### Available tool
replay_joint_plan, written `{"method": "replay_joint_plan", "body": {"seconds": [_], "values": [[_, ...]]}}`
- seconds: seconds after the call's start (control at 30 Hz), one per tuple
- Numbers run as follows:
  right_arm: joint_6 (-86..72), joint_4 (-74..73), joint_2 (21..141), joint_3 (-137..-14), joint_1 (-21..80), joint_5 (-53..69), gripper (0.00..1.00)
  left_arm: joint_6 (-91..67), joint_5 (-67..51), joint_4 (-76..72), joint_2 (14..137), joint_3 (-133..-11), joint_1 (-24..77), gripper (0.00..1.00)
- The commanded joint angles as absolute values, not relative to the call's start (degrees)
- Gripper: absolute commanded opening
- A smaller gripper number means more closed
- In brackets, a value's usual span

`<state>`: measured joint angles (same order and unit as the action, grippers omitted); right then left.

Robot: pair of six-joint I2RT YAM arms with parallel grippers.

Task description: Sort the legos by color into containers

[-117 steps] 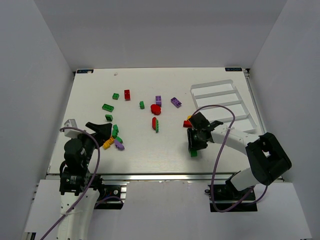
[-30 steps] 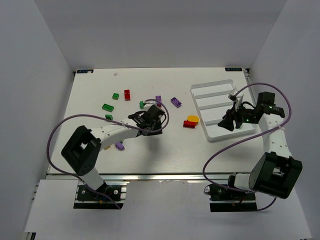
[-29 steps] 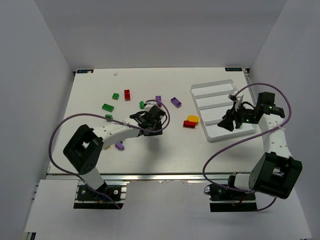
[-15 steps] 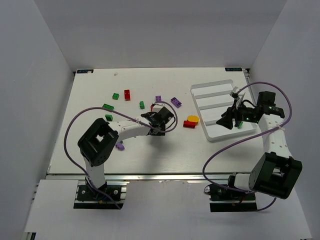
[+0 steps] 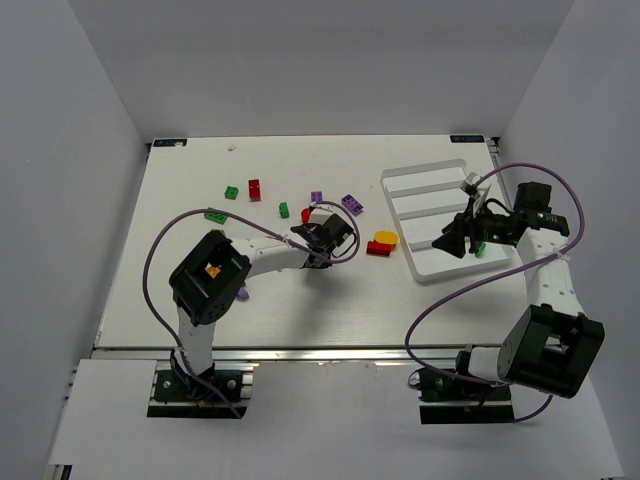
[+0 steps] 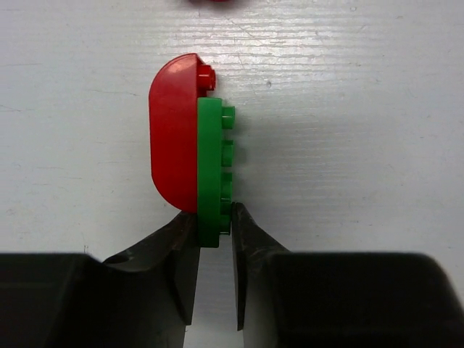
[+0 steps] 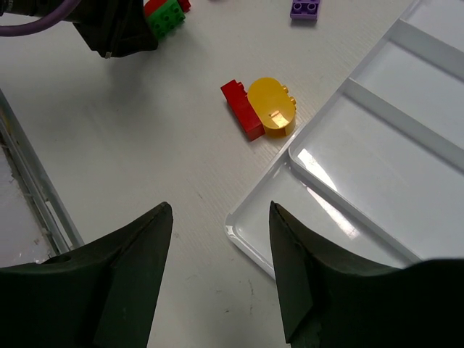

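Left gripper [image 6: 214, 214] is at table centre, jaws pinching the near end of a green brick [image 6: 212, 167]. One finger [image 6: 174, 254] sits on each long side of the brick, which lies on its side on the table [image 5: 300, 300]. A red rounded piece [image 6: 172, 130] is stuck along the brick's left face, its flat side against the brick and its studs pointing the same way. The fingers touch only the green one. Right gripper [image 7: 217, 217] hangs over the near left corner of the white tray [image 7: 406, 167], jaws spread wide with nothing between them. The tray sits far right on the table, its four long compartments running side by side. The stretches of them that the right wrist view shows are bare white. Just left of the tray's near corner, a yellow rounded piece [image 7: 272, 109] lies touching a short red brick [image 7: 241, 109]. Both are on the table, outside the tray. A purple brick [image 7: 304, 9] lies farther back, between the left gripper and the tray. The rest of the legos are loose on the table's left half, except a green piece in the tray. A second purple brick [image 5: 316, 198] and a small green brick [image 5: 284, 210] lie just beyond the left gripper. A far red brick [image 5: 254, 189] and a green square [image 5: 231, 193] sit near each other farther left. A long green brick [image 5: 215, 214] is by the left arm's cable, and a purple piece [image 5: 238, 292] sits close to the left arm's elbow.
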<state>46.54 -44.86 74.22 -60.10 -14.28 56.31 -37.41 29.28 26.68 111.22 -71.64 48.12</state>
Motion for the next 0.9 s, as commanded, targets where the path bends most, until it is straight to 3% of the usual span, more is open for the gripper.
{"method": "replay_joint_plan", "body": {"seconds": [0.0, 0.3, 0.47, 0.6, 0.73, 0.77, 0.8, 0.87], "values": [[45.88, -44.21, 73.13, -59.59, -14.41, 58.10, 0.61, -37.44, 31.81, 26.19, 110.83, -72.51, 48.25, 0.32], [47.28, -45.70, 72.69, -59.24, -14.33, 57.92, 0.61, -37.62, 31.38, 25.84, 110.22, -73.04, 48.25, 0.12], [46.42, -46.93, 72.33, -58.36, -13.19, 57.57, 0.59, -37.09, 20.50, 20.75, 103.03, -70.58, 48.16, 0.09], [31.00, -41.95, 72.25, -57.31, -10.38, 57.30, 0.56, -38.67, 7.23, 14.52, 95.39, -66.11, 48.25, 0.07], [-2.12, -30.35, 73.56, -57.48, -3.45, 50.48, 0.56, -42.00, -20.50, -11.72, 79.76, -47.96, 48.16, 0.08], [-9.42, -27.71, 74.43, -58.70, -0.90, 50.71, 0.60, -42.79, -25.61, -25.87, 75.80, -41.20, 48.16, 0.08], [-10.45, -24.90, 74.44, -58.71, -0.44, 55.06, 0.64, -43.59, -30.01, -33.41, 73.50, -35.22, 48.16, 0.09], [-0.93, -14.28, 72.09, -55.65, -0.35, 77.87, 0.77, -47.09, -36.53, -50.46, 71.37, -31.04, 47.55, 0.08]]}}
